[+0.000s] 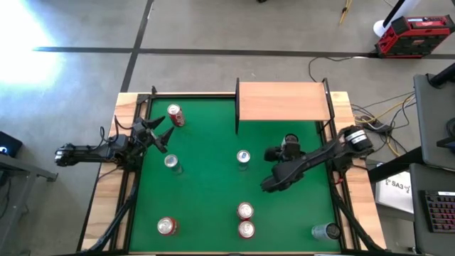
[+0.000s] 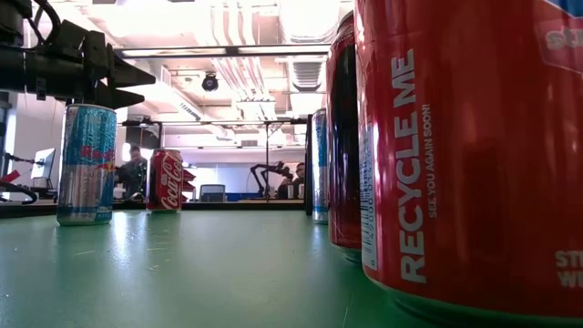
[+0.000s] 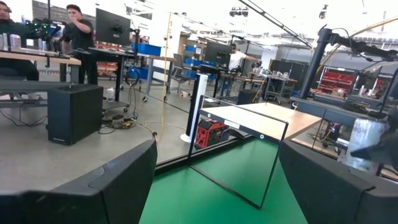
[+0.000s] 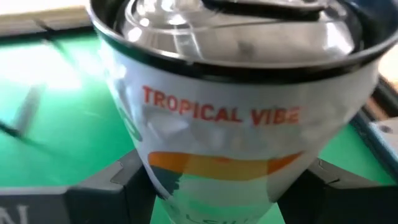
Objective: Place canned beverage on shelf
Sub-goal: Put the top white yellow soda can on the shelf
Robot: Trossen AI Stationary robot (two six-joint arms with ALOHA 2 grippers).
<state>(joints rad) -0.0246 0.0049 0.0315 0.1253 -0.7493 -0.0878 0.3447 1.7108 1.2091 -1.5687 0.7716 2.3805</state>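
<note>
My right gripper (image 1: 286,146) is over the green felt just in front of the shelf (image 1: 283,101), shut on a white can (image 4: 221,118) printed "TROPICAL VIBE". The can's silver top (image 1: 291,139) faces up. The shelf is a light-wood board with thin black posts, standing at the table's far edge, right of centre. At the table's left edge, my left gripper (image 1: 158,132) is open with nothing between its fingers and points toward the felt. My right gripper pinches the can's side wall (image 4: 155,168), below the printed words, between its two fingers (image 4: 121,180). One finger sits on each side of the can. The fingers slant down from the table's right side. The can stands upright in the hold; its base is hidden.
Several more cans stand on the felt: a red one (image 1: 175,115) far left, silver-blue ones (image 1: 171,163) (image 1: 243,157) mid-table, and red ones (image 1: 244,210) (image 1: 246,229) (image 1: 166,226) plus another can (image 1: 325,231) along the near edge. Open felt lies between the held can and the shelf.
</note>
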